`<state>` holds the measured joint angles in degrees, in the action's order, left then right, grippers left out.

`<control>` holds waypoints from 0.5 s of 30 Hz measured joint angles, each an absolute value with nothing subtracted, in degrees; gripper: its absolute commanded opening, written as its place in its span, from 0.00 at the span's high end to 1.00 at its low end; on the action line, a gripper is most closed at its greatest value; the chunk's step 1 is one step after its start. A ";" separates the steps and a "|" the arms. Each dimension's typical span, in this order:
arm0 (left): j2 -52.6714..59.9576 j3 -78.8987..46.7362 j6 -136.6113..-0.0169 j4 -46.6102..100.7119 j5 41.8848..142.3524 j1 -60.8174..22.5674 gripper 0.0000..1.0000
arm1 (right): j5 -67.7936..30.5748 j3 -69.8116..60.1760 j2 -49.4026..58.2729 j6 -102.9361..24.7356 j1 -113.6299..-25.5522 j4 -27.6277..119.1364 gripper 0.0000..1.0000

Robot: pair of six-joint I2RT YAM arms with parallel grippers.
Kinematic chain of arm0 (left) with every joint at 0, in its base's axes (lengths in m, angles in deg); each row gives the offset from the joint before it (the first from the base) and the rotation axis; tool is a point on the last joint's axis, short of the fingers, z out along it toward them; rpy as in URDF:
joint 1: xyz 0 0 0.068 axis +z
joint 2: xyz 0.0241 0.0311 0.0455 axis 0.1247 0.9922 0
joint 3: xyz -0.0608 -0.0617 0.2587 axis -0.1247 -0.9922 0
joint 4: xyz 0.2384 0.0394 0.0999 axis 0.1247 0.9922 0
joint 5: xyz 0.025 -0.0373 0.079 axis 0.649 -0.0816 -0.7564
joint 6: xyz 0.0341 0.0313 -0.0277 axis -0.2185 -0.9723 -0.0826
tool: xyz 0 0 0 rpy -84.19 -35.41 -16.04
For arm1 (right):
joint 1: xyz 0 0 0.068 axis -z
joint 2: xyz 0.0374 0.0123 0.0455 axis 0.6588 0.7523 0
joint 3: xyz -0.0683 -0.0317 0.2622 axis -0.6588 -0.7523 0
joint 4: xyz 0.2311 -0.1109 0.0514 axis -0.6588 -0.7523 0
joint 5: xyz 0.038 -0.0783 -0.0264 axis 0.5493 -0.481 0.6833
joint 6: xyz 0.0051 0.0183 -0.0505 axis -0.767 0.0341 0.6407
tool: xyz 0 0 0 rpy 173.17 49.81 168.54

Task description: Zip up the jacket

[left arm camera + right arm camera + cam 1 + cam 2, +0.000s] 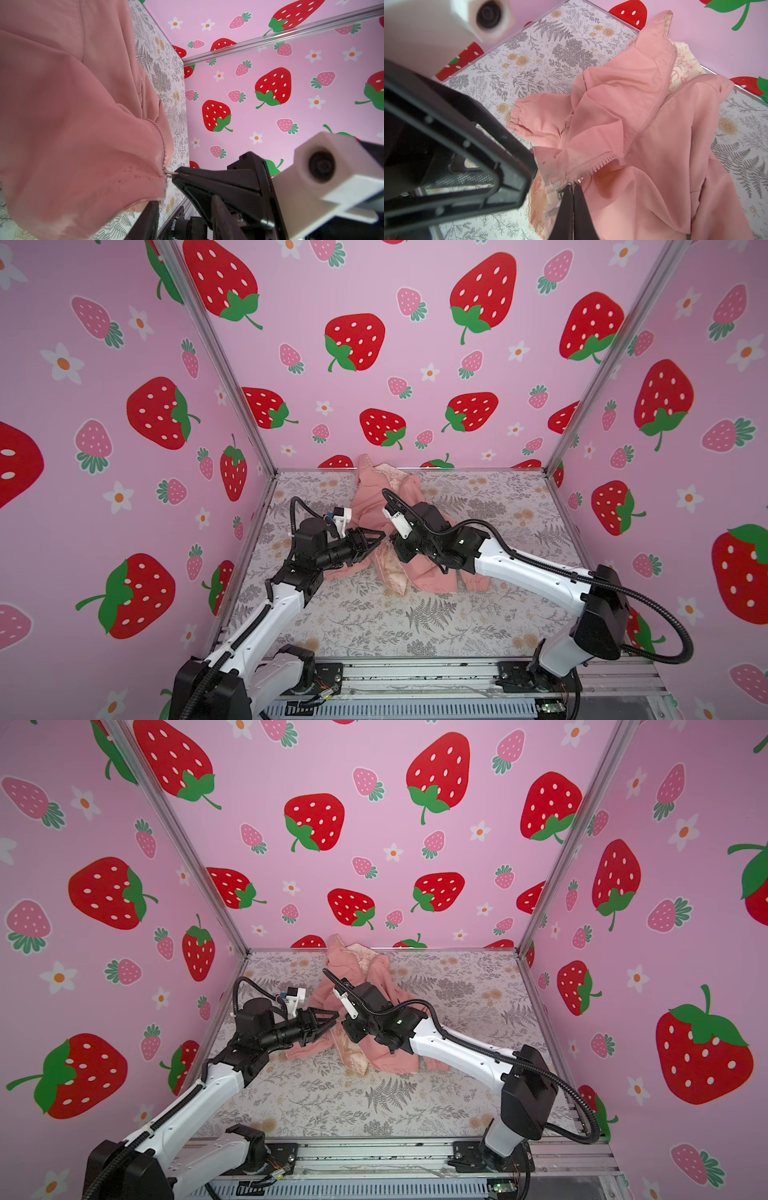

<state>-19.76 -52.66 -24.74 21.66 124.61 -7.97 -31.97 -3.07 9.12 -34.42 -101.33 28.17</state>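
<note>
The jacket is lying crumpled toward the far middle of the table, between both arms. It is looking thin, soft and light, so I am expecting it to bunch rather than resist. The right gripper is pinching the metal zipper pull, jaws pressed together. The left gripper is hovering just left, jaws spread. I am judging the hem beside the pull the best hold.

Both top views look down from high at the front toward the back wall, nearly alike, taking in the whole table; each wrist view sits very near the jacket, low over the table; both share its zipper and see the other's camera.
</note>
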 measured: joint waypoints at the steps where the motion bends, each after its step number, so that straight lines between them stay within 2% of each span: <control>1: -20.48 -53.71 -25.35 21.80 124.37 -8.19 0.55 | -31.23 -3.13 9.12 -34.74 -101.17 28.50 1.00; 9: -24.41 -57.84 -29.85 22.50 122.56 -10.88 0.52 | -26.51 -3.22 9.14 -36.45 -100.39 30.01 1.00; 15: -23.91 -57.82 -32.52 22.39 120.88 -13.48 0.54 | -24.50 -3.22 9.14 -37.32 -100.36 30.88 1.00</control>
<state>-23.91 -57.82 -32.52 22.39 120.88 -13.48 -24.50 -3.22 9.14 -37.32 -100.36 30.88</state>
